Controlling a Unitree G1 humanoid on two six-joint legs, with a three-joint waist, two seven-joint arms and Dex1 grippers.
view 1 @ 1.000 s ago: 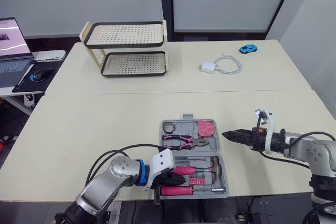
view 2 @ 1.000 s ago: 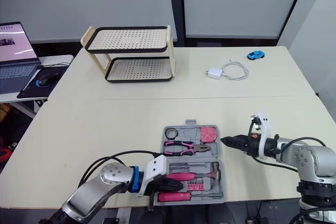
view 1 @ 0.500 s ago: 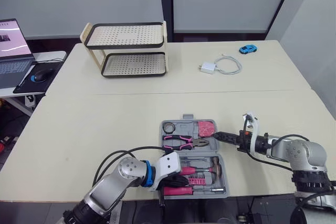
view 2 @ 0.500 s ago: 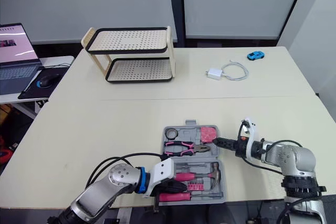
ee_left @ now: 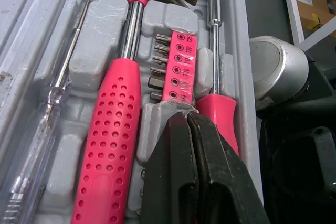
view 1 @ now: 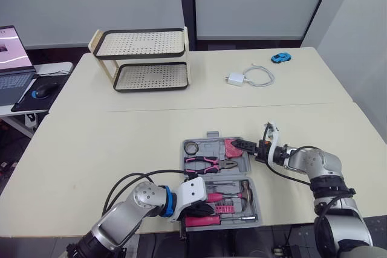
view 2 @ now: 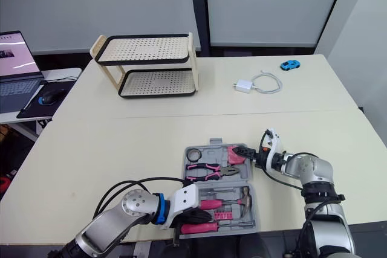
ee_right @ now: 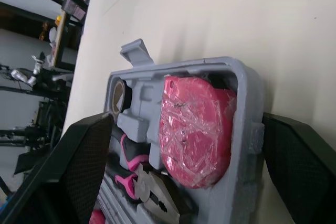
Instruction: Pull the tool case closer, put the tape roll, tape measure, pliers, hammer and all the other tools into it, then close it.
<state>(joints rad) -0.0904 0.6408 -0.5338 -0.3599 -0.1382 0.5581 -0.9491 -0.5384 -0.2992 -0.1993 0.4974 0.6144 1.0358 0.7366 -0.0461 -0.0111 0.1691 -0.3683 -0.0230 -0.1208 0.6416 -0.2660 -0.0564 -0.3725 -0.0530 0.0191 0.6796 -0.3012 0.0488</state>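
The pale table [view 1: 121,143] is carrying everything, and the two-tier rack [view 1: 142,58] is standing well apart on the far left, out of the way of the work. The tool case [view 1: 211,145] is lying open flat at the near edge, close in front of the robot, with both halves facing up. The right gripper [view 1: 240,144] is reaching in from the right with its fingers spread wide, straddling the far right corner of the case; I take it to be lining up to lift that half over. The left gripper [ee_left: 188,124] is pointing into the near half with its fingers pressed together and holding nothing, its tip sitting between the hammer [ee_left: 113,129] and the screwdriver [ee_left: 215,114], probably to pin the case down. The tools are all sitting in their moulded pockets: the pliers [view 1: 208,162] across the far half, the tape measure [ee_right: 194,129] in the far right pocket, the tape roll [view 1: 192,147] far left, and the bit strip [ee_left: 170,66] beside the hammer, so closing seems to be what is left
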